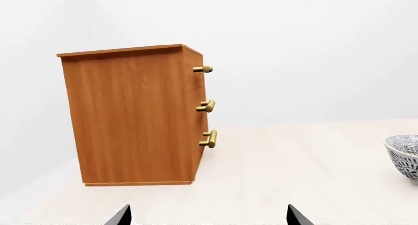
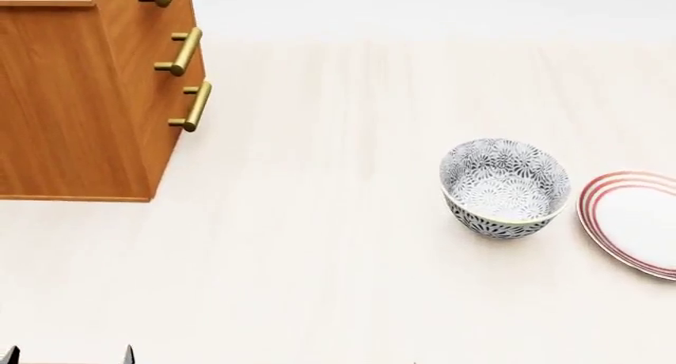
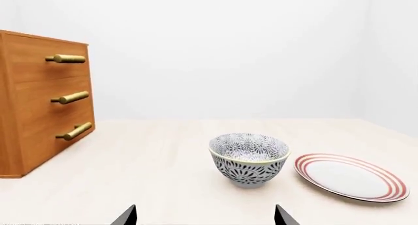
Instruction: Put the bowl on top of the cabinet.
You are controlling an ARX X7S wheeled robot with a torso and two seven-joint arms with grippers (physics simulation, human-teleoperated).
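— Item one, the grippers?

— Left gripper (image 1: 207,217): two dark fingertips spread wide, nothing between them. Right gripper (image 3: 204,216): the same, tips parted and empty. In the head view only the left gripper's tips (image 2: 69,354) poke in at the lower edge; I cannot make out the right one there.

— Item two, the bowl?

— Bowl (image 3: 249,159), deep, white with dense grey-black floral pattern, upright on the pale table (image 3: 163,186). It sits ahead of the right gripper, slightly to its right, apart from the fingertips. From the left gripper it lies off to the right, and the left wrist view catches only a slice of it (image 1: 404,156).

— Item three?

— Cabinet (image 1: 134,120), orange-brown wood, lighter top, three brass handles (image 1: 209,106). It stands ahead of the left gripper, and well to the left of the right one. Nothing is seen on its top.

— Anything one view keeps to itself?

— Plate (image 3: 349,176), white with red rings, just to the right of the bowl, apart from it. The left wrist view misses it.

— Labels, writing?

— None legible on any item.
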